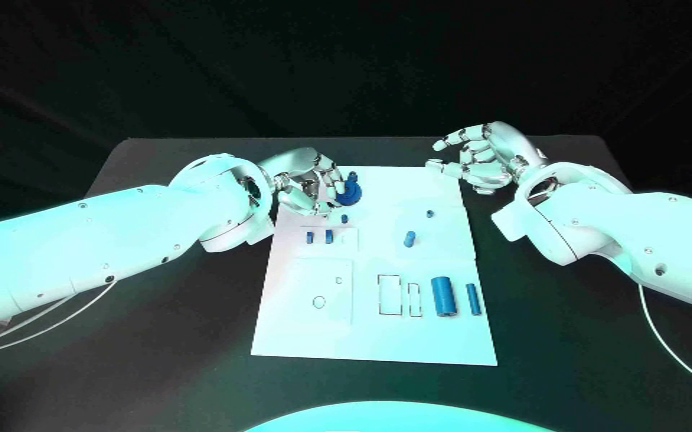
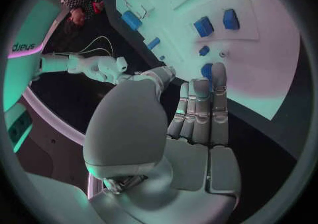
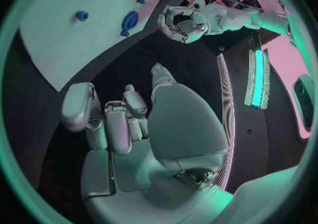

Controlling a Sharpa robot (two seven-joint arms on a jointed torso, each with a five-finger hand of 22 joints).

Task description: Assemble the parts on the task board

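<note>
Head view: the left silver hand (image 1: 307,188) sits at the far left corner of the white rectangular task board (image 1: 378,337), its fingers part open near a blue rounded part (image 1: 348,190) there. The right silver hand (image 1: 480,157) hovers just past the board's far right corner over the black surface (image 1: 173,352), fingers curled, holding nothing. Small blue parts (image 1: 444,298) lie on the board.
</note>
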